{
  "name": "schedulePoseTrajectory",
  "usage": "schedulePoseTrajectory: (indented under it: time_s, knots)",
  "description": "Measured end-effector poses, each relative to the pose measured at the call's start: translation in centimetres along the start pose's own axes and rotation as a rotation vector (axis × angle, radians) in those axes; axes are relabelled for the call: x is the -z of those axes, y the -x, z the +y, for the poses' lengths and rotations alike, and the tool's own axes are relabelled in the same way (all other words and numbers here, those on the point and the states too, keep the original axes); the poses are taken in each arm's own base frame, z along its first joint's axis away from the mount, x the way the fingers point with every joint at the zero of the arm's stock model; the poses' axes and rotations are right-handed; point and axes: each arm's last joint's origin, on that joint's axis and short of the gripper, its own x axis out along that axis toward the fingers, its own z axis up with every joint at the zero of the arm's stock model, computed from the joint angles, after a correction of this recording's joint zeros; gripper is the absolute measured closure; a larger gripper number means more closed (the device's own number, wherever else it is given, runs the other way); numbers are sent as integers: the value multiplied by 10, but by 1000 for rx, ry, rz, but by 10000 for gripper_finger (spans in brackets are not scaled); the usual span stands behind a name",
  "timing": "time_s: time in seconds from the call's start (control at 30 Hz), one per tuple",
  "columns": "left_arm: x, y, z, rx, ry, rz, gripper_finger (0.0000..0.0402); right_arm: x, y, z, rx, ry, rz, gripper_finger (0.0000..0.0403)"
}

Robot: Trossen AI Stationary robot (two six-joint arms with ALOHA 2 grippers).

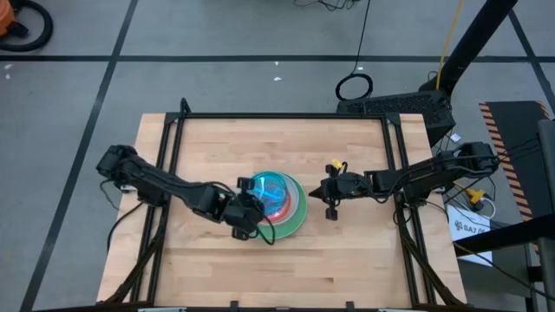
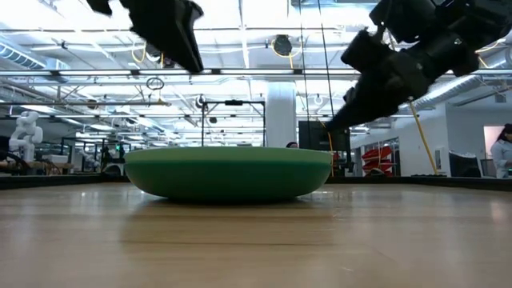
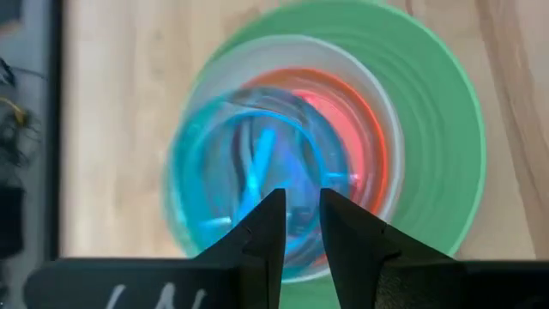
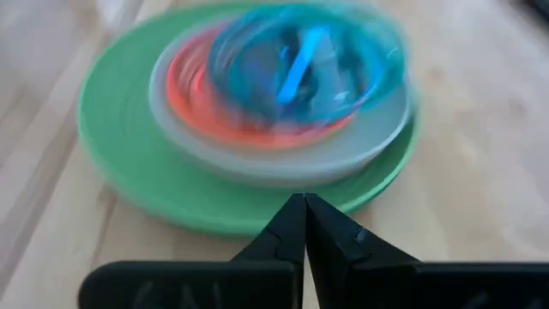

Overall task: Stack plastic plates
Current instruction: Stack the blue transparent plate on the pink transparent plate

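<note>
Left hand: hovering over the near-left rim of the stack, its two fingers standing a little apart with a slim gap between them, gripping nothing.
Translucent blue plate: lying topmost, directly under and ahead of the left hand; its edge is smearing in both wrist views, so its exact seating is hard to make out.
Pink-red plate: showing as a red crescent beyond the blue one, on the side away from the left hand; partly covered.
Pale plate: sitting under the red one as a greyish-white ring; its true tint is hard to judge.
Green plate: lying at the bottom on the worktop, between the two hands; whether other plates are hiding beneath it cannot be told.
Right hand: moving just beside the stack's right edge, apart from it, fingers pinched together on nothing.
High view: giving the whole layout and both arms, but the left hand is covering the stack's near-left part.
Low view: showing only the green plate's side wall resting flat; the upper plates are hiding behind its rim, and both hands are hanging above, cut off by the picture's edge.
Wrist views: revealing the coloured layers that the low view is missing.
</note>
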Motion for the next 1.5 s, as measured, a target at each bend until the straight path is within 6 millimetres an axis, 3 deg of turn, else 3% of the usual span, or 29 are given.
schedulePoseTrajectory:
  time_s: [0.2, 0.47, 0.73, 1.0, 1.5]
  knots:
    - [10, 39, 15, -19, -32, -179, 319, -22, -7, 0, 21, -27, -50, 401]
    - [57, 45, 32, -47, 104, -365, 319, -63, -49, -4, 60, -24, 8, 402]
    - [75, 48, 36, -52, 119, -365, 319, -91, -102, -19, 125, -2, 57, 402]
    - [77, 48, 37, -57, 80, -351, 319, -98, -136, -18, 117, 56, 129, 402]
    - [78, 48, 37, -62, 46, -347, 319, -84, -139, -6, 87, 39, 243, 402]
